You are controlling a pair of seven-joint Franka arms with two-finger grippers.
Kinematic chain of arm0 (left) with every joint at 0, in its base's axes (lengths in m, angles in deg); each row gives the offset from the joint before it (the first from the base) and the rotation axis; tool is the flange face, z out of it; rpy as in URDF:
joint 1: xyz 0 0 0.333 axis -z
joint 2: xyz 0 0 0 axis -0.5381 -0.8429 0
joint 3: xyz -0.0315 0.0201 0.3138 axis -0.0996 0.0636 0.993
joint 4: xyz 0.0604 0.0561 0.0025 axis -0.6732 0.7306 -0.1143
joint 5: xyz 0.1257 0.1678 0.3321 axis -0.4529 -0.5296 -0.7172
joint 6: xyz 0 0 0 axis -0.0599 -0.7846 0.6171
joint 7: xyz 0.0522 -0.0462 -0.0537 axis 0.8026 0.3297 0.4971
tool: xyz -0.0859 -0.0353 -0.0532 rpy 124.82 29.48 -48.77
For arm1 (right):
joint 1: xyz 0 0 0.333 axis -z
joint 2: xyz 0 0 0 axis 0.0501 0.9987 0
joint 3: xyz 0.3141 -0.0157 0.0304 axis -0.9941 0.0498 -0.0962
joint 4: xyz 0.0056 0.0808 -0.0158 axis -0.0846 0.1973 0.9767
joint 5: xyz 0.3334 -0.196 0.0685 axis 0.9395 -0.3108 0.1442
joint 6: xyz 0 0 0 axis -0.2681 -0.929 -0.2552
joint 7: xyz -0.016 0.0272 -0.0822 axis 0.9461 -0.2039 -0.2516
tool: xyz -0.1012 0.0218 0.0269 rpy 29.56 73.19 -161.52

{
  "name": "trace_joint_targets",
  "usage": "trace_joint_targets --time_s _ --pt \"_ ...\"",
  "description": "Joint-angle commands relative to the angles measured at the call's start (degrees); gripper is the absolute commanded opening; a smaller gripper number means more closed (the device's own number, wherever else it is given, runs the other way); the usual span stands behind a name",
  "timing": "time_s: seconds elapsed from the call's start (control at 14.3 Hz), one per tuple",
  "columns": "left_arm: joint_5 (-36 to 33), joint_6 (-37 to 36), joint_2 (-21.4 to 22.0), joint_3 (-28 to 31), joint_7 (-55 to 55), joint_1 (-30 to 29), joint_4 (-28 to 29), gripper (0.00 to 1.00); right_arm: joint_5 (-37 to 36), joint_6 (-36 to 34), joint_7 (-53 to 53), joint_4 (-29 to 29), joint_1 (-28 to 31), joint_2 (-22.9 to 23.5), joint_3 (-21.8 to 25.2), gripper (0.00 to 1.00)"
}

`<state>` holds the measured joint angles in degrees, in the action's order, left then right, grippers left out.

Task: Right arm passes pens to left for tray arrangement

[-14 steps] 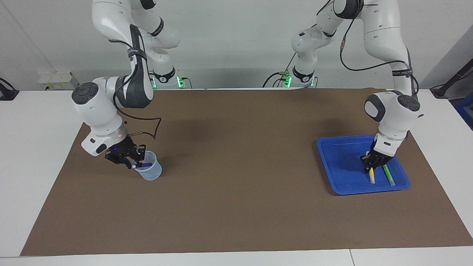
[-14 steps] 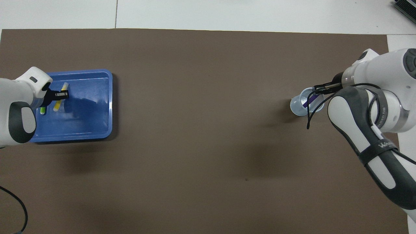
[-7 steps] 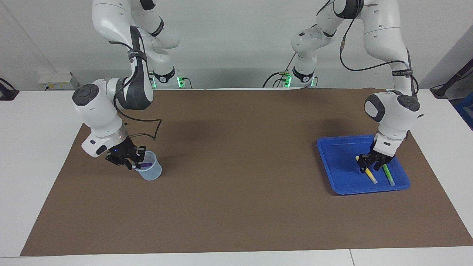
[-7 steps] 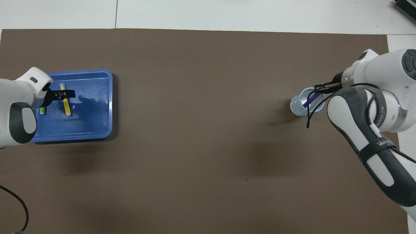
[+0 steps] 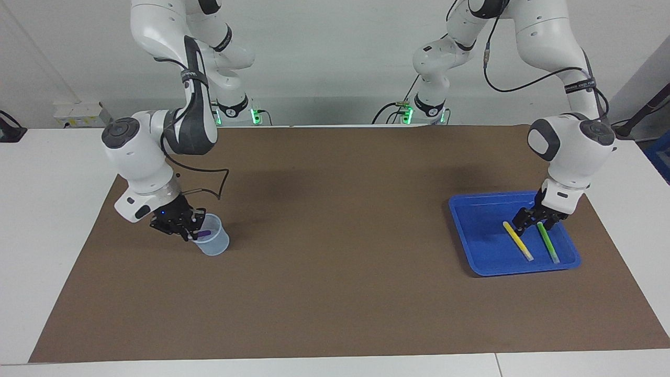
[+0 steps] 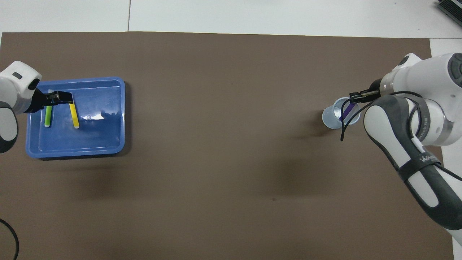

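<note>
The blue tray (image 5: 473, 222) (image 6: 101, 137) sits toward the left arm's end of the table. A yellow pen (image 5: 517, 241) (image 6: 74, 115) and a green pen (image 5: 548, 245) (image 6: 47, 117) lie side by side in it. My left gripper (image 5: 528, 226) (image 6: 62, 98) hangs open just over the pens' upper ends and holds nothing. Toward the right arm's end, a purple pen (image 5: 205, 232) (image 6: 347, 112) leans in a small translucent cup (image 5: 213, 245) (image 6: 332, 121). My right gripper (image 5: 189, 233) (image 6: 355, 96) is at the cup's rim, shut on the purple pen's upper end.
A brown mat (image 5: 335, 235) covers the table between the cup and the tray. A black cable (image 5: 209, 180) loops from the right arm's wrist just above the cup.
My left gripper opened, let go of the yellow pen, which now lies flat beside the green one, and rose off it. My right gripper closed on the purple pen in the cup.
</note>
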<state>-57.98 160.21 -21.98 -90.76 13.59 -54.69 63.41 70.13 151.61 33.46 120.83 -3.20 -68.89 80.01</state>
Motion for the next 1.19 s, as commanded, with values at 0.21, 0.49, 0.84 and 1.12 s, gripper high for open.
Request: trace_joint_targets --time_s 0.21,0.49,0.84,1.12 --pt "6.30 -11.40 5.95 -1.16 9.24 1.30 -0.12 1.00 -0.29 -7.18 -0.99 -2.78 0.24 -3.54 -0.78 0.10" --pt "9.40 -17.29 8.94 -1.16 28.63 6.39 -0.20 1.00 -0.37 -13.06 -0.99 -3.83 0.15 -7.94 -0.87 0.10" --pt "13.96 -18.80 10.36 -1.25 50.79 15.44 -0.20 1.00 -0.20 -26.42 -1.08 -12.43 0.68 -10.14 -0.78 0.10" --pt "17.65 -18.62 11.32 -1.34 64.16 21.51 -0.46 1.00 0.41 -28.80 -3.87 -13.15 0.07 -11.11 -1.04 0.08"
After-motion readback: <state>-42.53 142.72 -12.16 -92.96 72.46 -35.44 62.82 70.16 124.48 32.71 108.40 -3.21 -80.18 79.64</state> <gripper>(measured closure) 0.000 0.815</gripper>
